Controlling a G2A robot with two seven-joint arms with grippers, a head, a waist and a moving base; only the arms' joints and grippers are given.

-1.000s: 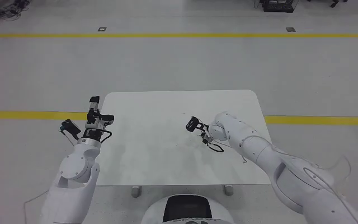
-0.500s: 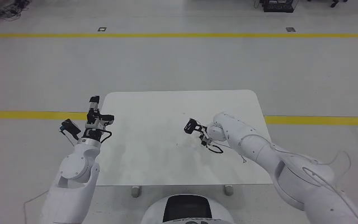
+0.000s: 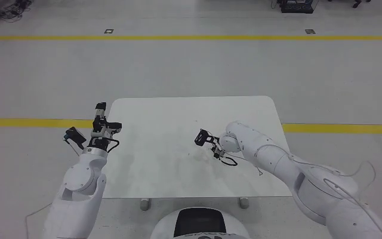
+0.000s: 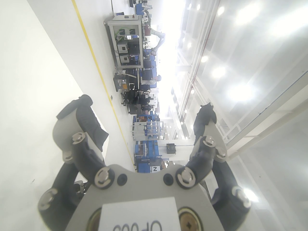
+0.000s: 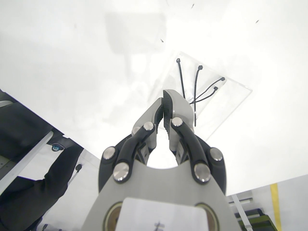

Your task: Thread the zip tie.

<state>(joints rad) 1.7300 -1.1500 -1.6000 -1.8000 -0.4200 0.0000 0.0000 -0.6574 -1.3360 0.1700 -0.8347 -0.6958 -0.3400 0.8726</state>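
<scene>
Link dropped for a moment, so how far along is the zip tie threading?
Nothing done yet: four black zip ties lie loose and unlooped in a clear tray. In hand: nothing visible. The right gripper is shut by them, and the left gripper is open and empty. Remaining: pick one, thread it.

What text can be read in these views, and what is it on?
"N": white sign far off in the background, left wrist view.
Left label, on the left gripper: upside down and cut by the picture's edge, not readable whole.
Right label, on the right gripper: cut off as well, unreadable.
</scene>
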